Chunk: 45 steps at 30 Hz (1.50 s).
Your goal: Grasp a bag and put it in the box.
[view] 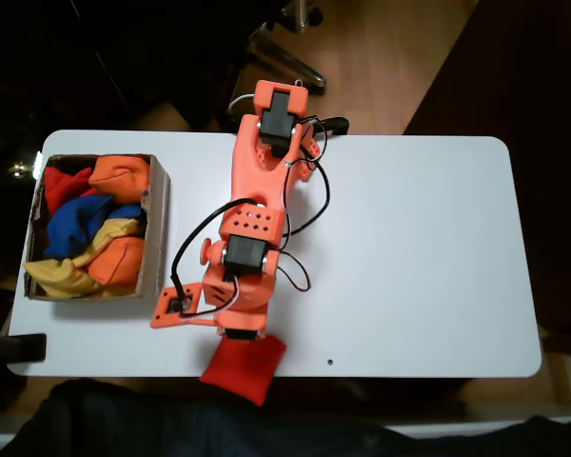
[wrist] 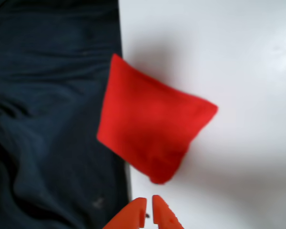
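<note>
We see the red bag (wrist: 152,131) overhanging the tabletop (view: 419,248) edge at 6 o'clock in the fixed view, the box (view: 156,228) at 9 o'clock. The claw (wrist: 149,210) looks pressed together, though blurred. We should spread it, descend squarely and pinch mid-bag without nudging it off.

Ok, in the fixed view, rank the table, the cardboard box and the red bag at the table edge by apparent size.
1. The table, by far the largest.
2. The box.
3. The red bag, smallest; the arm covers part of it, so its full outline is unsure.
</note>
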Motion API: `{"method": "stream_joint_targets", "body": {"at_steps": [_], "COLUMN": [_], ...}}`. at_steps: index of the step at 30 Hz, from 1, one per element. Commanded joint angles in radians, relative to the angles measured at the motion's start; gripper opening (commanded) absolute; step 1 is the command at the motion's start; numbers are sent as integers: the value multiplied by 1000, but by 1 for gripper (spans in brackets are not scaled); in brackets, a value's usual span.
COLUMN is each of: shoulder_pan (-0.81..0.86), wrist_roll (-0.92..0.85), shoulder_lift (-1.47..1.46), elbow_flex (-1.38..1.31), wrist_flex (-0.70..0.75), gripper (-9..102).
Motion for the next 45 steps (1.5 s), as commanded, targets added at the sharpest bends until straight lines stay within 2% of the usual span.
{"method": "stream_joint_targets", "body": {"at_steps": [1,28,45], "shoulder_pan": [-6,5,17], "wrist_roll": [8,15,15], "shoulder_lift": [-15,-250,-267], "elbow_flex": [-75,-273,-295], "wrist_flex": [3,-12,-12], "gripper": [1,1,1]}}
